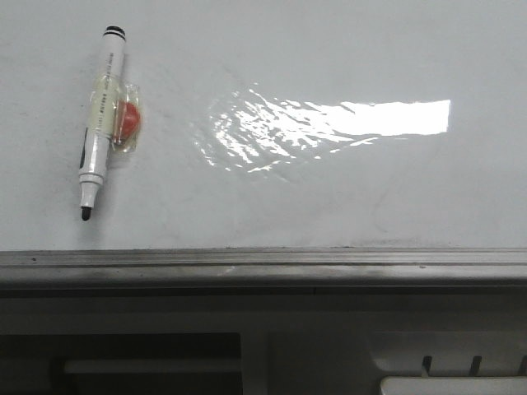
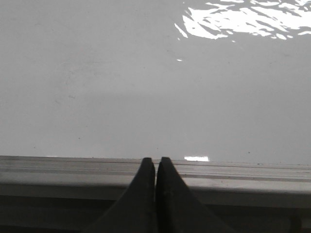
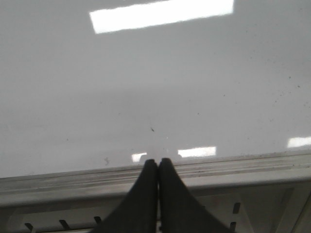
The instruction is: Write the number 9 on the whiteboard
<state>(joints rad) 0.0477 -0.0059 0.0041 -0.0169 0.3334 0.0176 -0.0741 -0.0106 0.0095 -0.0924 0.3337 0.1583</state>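
Observation:
The whiteboard [image 1: 329, 197] fills the front view, glossy white with a bright glare patch and a grey metal rail [image 1: 263, 267] along its near edge. No number 9 shows on it. A white marker [image 1: 103, 119] with a black tip pointing toward the rail lies at the board's left, an orange-red piece taped to its side. Neither gripper appears in the front view. In the left wrist view my left gripper [image 2: 155, 160] is shut and empty, its tips over the rail [image 2: 73, 167]. My right gripper [image 3: 158, 161] is likewise shut and empty over the rail [image 3: 73, 187].
Below the rail in the front view sits dark robot housing with slots [image 1: 449, 362]. Small dark specks dot the board [image 3: 152, 129] in the right wrist view. The marker lies far left of the glare patch [image 1: 329, 123].

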